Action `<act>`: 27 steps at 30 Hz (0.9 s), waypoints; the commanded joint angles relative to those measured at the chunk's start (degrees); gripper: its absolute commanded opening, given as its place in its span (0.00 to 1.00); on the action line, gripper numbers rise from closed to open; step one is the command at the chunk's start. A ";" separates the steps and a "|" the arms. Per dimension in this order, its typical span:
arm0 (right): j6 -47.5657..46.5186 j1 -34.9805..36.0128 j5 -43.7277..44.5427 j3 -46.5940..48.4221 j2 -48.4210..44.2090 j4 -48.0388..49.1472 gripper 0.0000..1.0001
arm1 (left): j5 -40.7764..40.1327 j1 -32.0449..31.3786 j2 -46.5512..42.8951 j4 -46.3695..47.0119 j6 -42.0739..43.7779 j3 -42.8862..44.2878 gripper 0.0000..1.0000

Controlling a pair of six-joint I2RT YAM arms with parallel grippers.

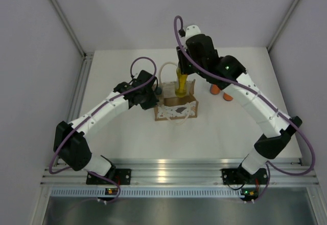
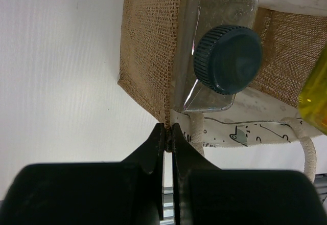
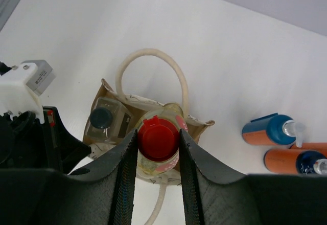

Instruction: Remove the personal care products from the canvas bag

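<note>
Along the near edge of the white table [image 1: 127,143], a silver aluminium rail [image 1: 168,174] carries both arm bases.

Beyond it, near the table's centre, the left gripper [image 2: 167,133] has its black fingers pinched together on the small tan canvas bag with white lace-patterned front trim [image 2: 148,46]. It grips the corner seam where the left wall meets the trimmed front, anchoring the bag.

Inside the bag, against its left wall, stands the clear rectangular bottle with a dark grey screw cap [image 2: 225,56].

Just right of it, the right gripper [image 3: 158,135] reaches down over the bag mouth. It clamps the yellow plastic bottle with a red cap [image 1: 180,86] at cap level, one finger on each side. The bottle's lower part appears to sit clear above the bag mouth, so extraction is judged complete.

Behind the bag, a cream rope handle [image 3: 153,61] loops toward the far edge.

Toward the far right corner, well apart from the bag, orange bottles with blue caps [image 3: 268,130] rest on the table. Two are plain; a third cannot be confirmed.

Hazards:
- The grip sits high, at the cap. The bottle may pivot or slip on a fast lift.
- The bottle base may catch the rope handle. The left pinch holds one corner only, so the bag could tilt and topple the clear bottle.
- Set-down near the orange bottles risks knocking them.
</note>
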 commanded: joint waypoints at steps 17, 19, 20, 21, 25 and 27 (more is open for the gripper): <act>-1.23 -7.34 7.19 1.17 -14.38 2.54 0.00 | 1.25 0.13 -1.32 -1.28 0.28 1.21 0.00; -0.62 -9.79 6.93 -2.78 -15.53 3.33 0.00 | 1.33 0.13 -1.32 -1.28 0.28 1.29 0.00; -0.35 -10.85 6.32 -4.27 -17.01 3.85 0.00 | 1.33 0.04 -1.24 -1.28 0.28 1.30 0.00; 0.00 -11.82 5.09 -7.86 -17.90 5.69 0.00 | 1.33 0.13 -1.23 -1.28 0.28 1.38 0.00; 1.50 -18.66 0.61 -18.07 -22.03 12.02 0.00 | 1.42 0.13 -1.23 -1.28 0.36 1.38 0.00; 1.41 -20.96 -4.20 -24.29 -23.79 15.18 0.00 | 1.51 0.13 -1.23 -1.28 0.36 1.47 0.00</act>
